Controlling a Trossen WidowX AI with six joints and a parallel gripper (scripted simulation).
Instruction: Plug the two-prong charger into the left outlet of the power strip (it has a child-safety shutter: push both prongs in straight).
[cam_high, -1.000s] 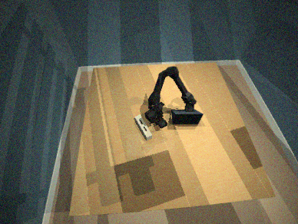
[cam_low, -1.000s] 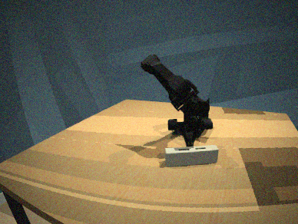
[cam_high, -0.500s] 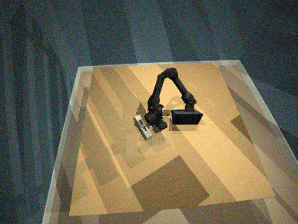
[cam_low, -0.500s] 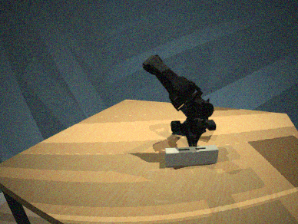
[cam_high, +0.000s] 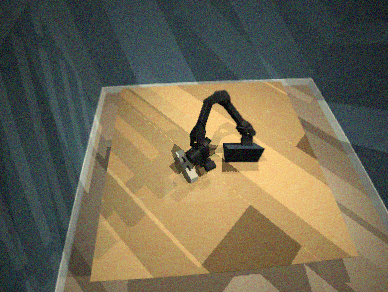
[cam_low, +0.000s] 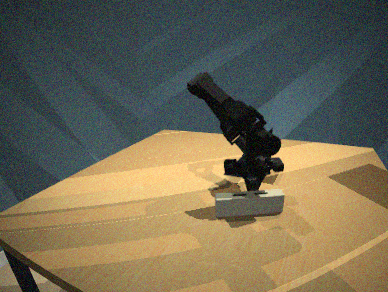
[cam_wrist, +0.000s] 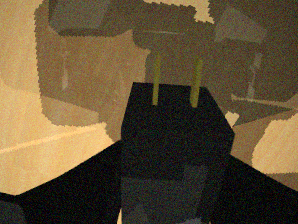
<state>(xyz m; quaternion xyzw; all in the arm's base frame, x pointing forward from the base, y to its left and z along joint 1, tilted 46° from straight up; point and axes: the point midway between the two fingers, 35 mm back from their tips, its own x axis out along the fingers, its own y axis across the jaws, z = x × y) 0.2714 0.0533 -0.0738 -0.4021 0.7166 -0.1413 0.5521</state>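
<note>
The power strip (cam_high: 191, 176) (cam_low: 250, 206) is a pale grey-white block lying on the table. In the exterior view its long side faces the camera and dark slots show on its top. My gripper (cam_high: 196, 154) (cam_low: 254, 175) (cam_wrist: 165, 153) is shut on the black charger (cam_low: 254, 185) (cam_wrist: 170, 120). In the wrist view its two brass prongs point away from the fingers. In the exterior view the charger is at the strip's top, a little right of its middle. The prong tips are hidden there, so I cannot tell whether they touch or enter a slot. In the top view the gripper hides part of the strip.
The arm's black base block (cam_high: 243, 152) stands on the wooden table (cam_high: 150, 250) (cam_low: 115, 255), right of the strip in the top view. Patchy shadows cross the table. In the wrist view, dim shapes above the prongs are hard to identify.
</note>
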